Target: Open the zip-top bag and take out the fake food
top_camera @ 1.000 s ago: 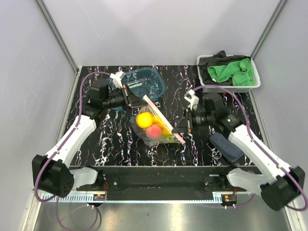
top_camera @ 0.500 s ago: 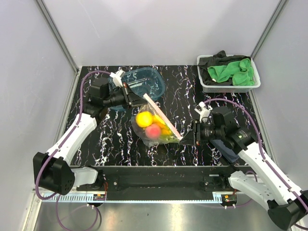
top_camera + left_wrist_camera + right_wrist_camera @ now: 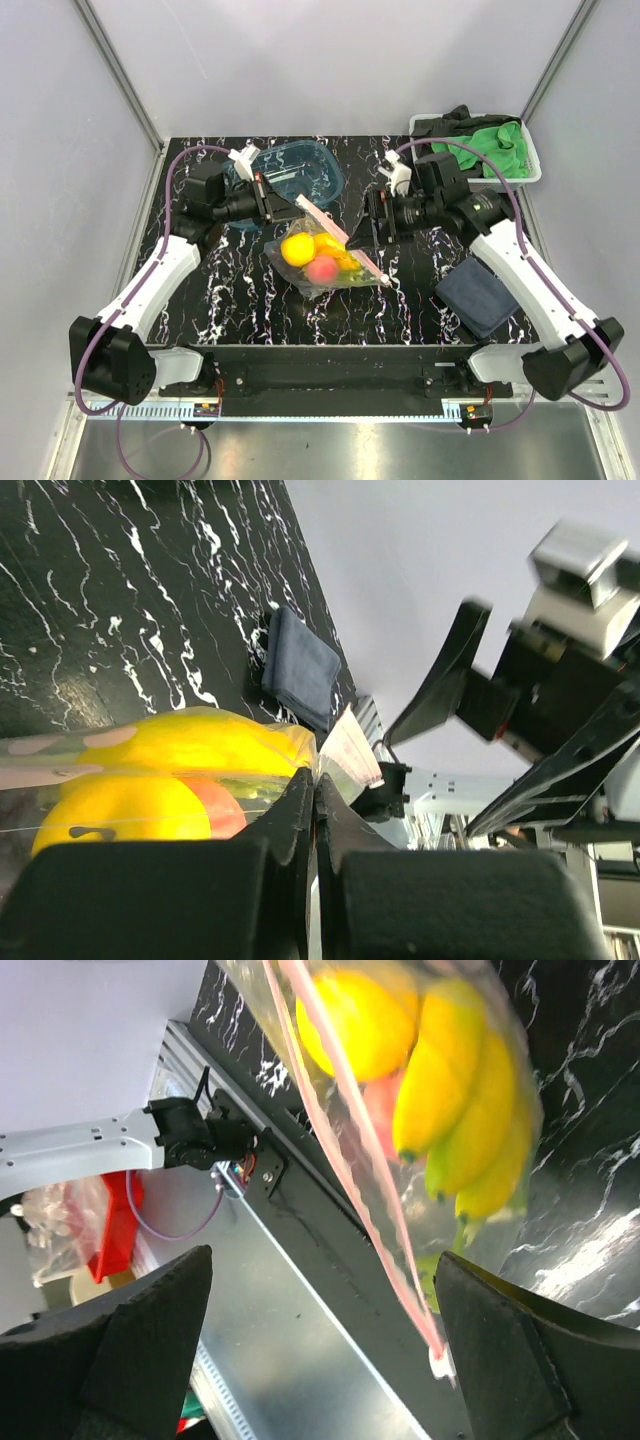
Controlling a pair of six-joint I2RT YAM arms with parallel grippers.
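Left hand (image 3: 288,204): clamped on the far-left end of the pink zip strip (image 3: 338,230). I use it as my anchor.
Right hand (image 3: 372,234): spread wide, with the strip's other end between its fingers and nothing gripped.
Zip-top bag (image 3: 335,278): in the middle of the bench (image 3: 240,290), strip raised, with the lemon (image 3: 297,249), peach (image 3: 321,268) and banana bunch (image 3: 342,258) inside.
My move: I'd close on one lip only, then peel away from the anchor.
Risk: pinching both lips would leave it sealed.

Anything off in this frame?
Clear crinkly zip-top bag hangs askew: only the left gripper pinches one end of its pink-red zip strip, which slopes down to the open right gripper. Yellow and pink plastic fake food sits inside; nothing spilled.
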